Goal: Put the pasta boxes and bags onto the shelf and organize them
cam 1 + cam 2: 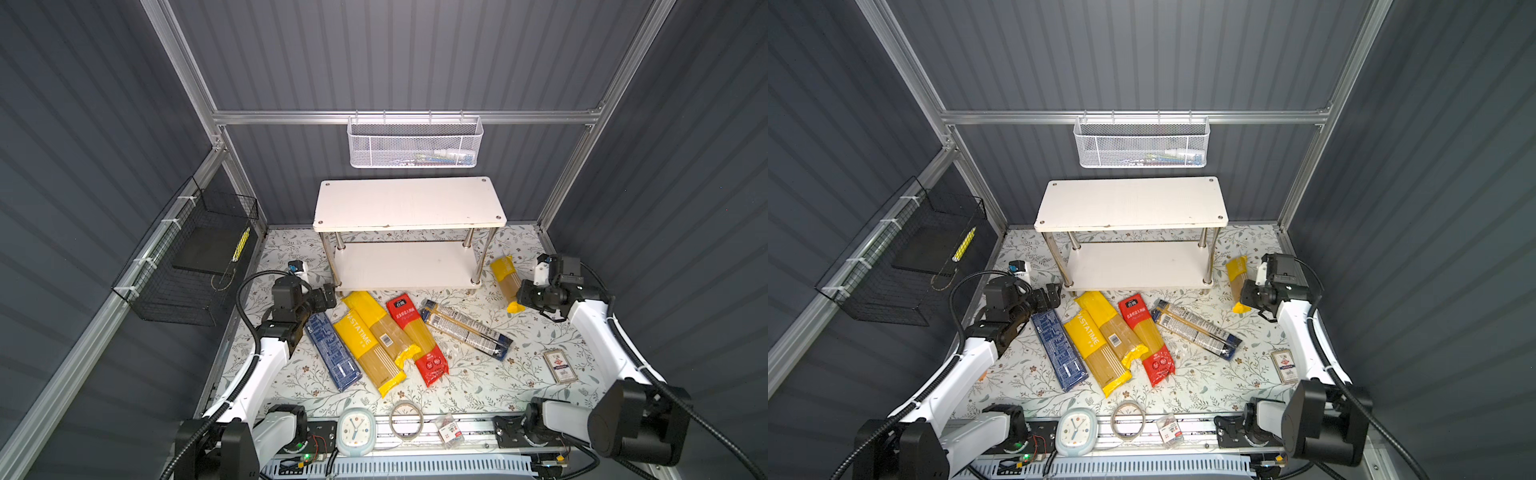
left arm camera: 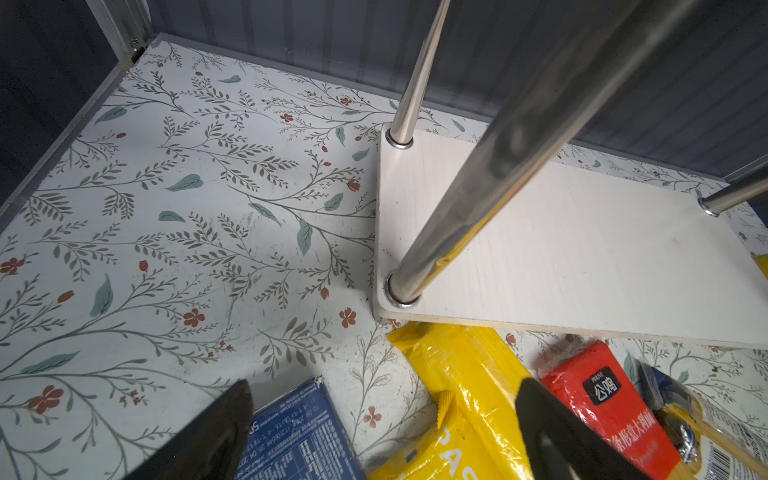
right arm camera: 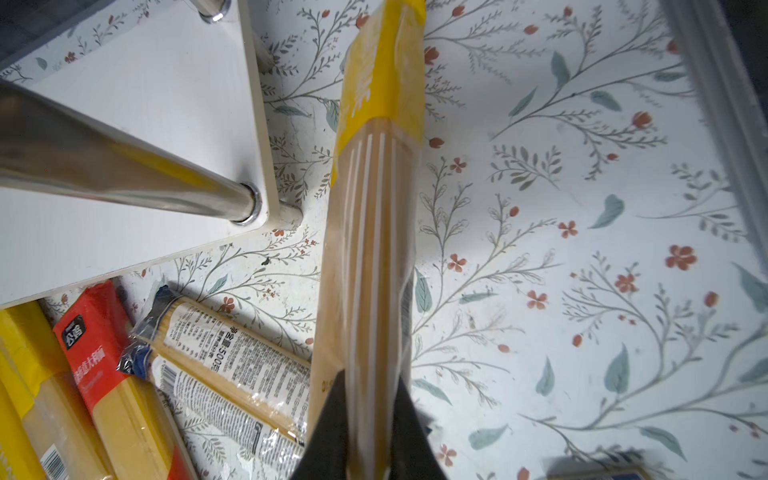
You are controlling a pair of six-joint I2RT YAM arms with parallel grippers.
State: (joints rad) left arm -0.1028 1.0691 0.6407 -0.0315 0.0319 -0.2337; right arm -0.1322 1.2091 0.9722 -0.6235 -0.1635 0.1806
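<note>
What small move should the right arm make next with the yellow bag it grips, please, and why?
Probably bring the yellow bag toward the front and lower it onto the table, right of the other packs, to let it go there: the right gripper is shut on it, just beside the shelf's right legs, and the table has free room in front of it.

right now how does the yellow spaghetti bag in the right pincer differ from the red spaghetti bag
Grip: the yellow spaghetti bag is clamped in the right pincer; the red spaghetti bag lies free on the table.
Place: the yellow one sits off the right end of the shelf, alone; the red one lies before it, beside another yellow bag.
Colour: yellow top versus red ends.
Both are long, narrow, with spaghetti showing.
</note>
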